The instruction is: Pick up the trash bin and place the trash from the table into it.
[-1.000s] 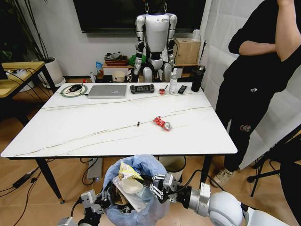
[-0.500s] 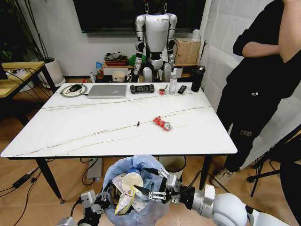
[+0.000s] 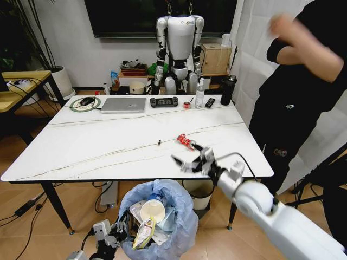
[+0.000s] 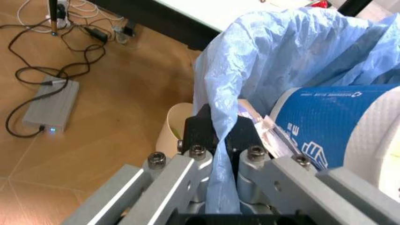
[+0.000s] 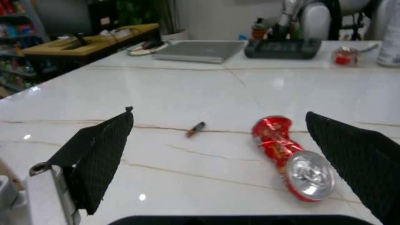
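The trash bin point(image 3: 162, 214), lined with a bulging light-blue bag, is held low in front of the table point(image 3: 97, 146). It contains a blue-and-white paper cup point(image 3: 152, 208) and wrappers. My left gripper point(image 3: 112, 234) is shut on the bag-covered rim; the left wrist view shows that gripper point(image 4: 218, 136) pinching the blue plastic beside the cup point(image 4: 331, 124). My right gripper point(image 3: 190, 160) hovers open over the table's near edge, just short of the crushed red can point(image 3: 187, 142). In the right wrist view the can point(image 5: 291, 157) lies ahead between the spread fingers point(image 5: 100, 150), with a small dark scrap point(image 5: 195, 129) beside it.
At the table's far edge are a laptop point(image 3: 123, 104), a controller point(image 3: 164, 101), a bottle point(image 3: 199, 95) and a black flask point(image 3: 228, 90). A person point(image 3: 293, 108) stands at the right end. A cream bin point(image 3: 199, 189) sits under the table, a wood desk point(image 3: 21, 86) at left.
My right arm has lifted out of the bin and swung up over the table toward the red can, gripper open. The trash it carried now lies in the bin.
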Motion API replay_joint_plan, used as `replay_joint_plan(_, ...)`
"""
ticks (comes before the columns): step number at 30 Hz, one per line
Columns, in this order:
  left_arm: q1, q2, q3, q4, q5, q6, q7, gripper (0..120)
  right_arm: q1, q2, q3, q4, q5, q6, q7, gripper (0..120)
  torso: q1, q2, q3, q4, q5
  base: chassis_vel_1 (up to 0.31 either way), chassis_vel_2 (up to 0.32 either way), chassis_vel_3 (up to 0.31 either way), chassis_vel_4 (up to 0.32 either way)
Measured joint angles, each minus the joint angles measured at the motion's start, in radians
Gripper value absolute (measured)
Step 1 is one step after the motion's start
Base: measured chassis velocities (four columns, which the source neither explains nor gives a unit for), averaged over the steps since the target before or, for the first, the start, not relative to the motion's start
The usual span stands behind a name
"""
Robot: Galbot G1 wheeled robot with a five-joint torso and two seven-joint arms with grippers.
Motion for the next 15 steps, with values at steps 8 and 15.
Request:
replay_joint_plan(8, 0.006, -0.007, -0.009, -0.008, 0.004, -0.003, 0.002, 0, 0.144, 0.063, -0.033, -0.279, 0.010, -0.012, -0.039, 100, 0.000, 0.000, 0.000, 0.0000, 0.0004, 0.000, 0.000, 0.000, 0.000)
replay_joint_plan(15, 0.002, -0.010, -0.014, -0.007, 0.003, -0.003, 0.003, 0, 0.158, 0.079, -0.054, -0.347, 0.009, -0.032, -0.058, 100, 0.000, 0.000, 0.000, -0.0002, 0.0004, 0.000, 0.000, 0.000, 0.000)
